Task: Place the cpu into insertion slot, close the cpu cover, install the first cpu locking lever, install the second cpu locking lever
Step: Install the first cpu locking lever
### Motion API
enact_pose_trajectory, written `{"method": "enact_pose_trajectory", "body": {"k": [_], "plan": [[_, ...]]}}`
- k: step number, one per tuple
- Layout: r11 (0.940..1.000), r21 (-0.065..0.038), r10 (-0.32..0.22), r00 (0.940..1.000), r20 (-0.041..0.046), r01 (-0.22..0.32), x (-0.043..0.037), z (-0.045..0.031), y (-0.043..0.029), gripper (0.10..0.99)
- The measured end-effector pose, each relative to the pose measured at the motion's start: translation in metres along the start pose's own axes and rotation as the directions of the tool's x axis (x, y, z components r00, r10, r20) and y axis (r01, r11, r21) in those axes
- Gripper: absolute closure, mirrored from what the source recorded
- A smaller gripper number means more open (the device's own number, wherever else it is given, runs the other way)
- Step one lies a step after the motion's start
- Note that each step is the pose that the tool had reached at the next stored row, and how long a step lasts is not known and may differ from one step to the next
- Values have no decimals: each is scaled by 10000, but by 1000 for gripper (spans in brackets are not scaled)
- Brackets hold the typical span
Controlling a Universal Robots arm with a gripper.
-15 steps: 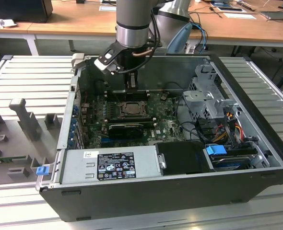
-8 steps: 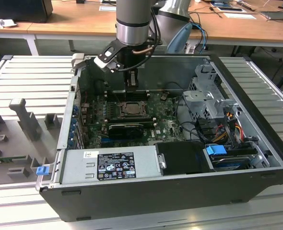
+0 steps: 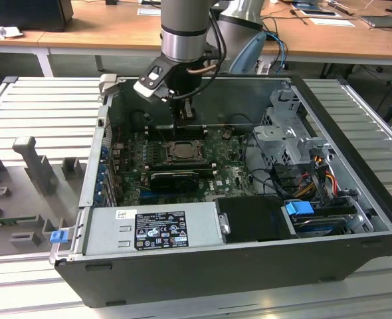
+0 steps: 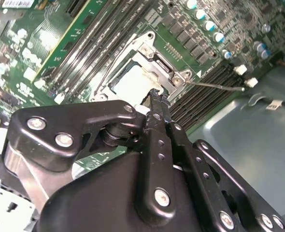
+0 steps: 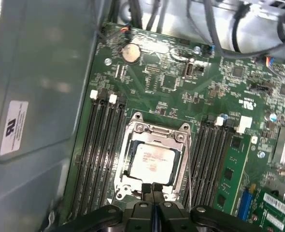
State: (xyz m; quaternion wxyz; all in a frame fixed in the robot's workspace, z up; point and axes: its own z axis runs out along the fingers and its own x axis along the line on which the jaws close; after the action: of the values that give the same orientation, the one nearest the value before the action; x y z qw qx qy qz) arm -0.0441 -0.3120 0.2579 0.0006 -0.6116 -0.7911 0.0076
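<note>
Computer case (image 3: 249, 269): open, lying on the ribbed grey table (image 3: 43, 100).
Power supply (image 3: 149, 229): near wall, exterior view's left.
Drive cage (image 3: 286, 129): far, exterior view's right.
Coin cell (image 5: 130, 52): on the green board (image 5: 162, 79).

The cpu (image 5: 152, 162) lies in the insertion slot (image 5: 130, 157), framed by the cpu cover (image 5: 157, 131), between two memory-slot banks (image 5: 101, 154).

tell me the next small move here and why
Probably slide the shut hand from the cpu cover toward the wire lever: the cpu already sits under the closed cover, while that lever juts out over the RAM slots, seemingly unlatched.
</note>
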Motion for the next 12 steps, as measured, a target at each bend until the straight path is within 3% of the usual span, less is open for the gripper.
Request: {"method": "enact_pose_trajectory", "body": {"k": [3,8,12], "plan": [[9976,-1,-695,9976,22,695,0,0,0,980],[9903,-4,-1387,9903,39,1387,0,0,0,980],[9739,-6,-2270,9739,58,2270,0,1,0,980]]}}
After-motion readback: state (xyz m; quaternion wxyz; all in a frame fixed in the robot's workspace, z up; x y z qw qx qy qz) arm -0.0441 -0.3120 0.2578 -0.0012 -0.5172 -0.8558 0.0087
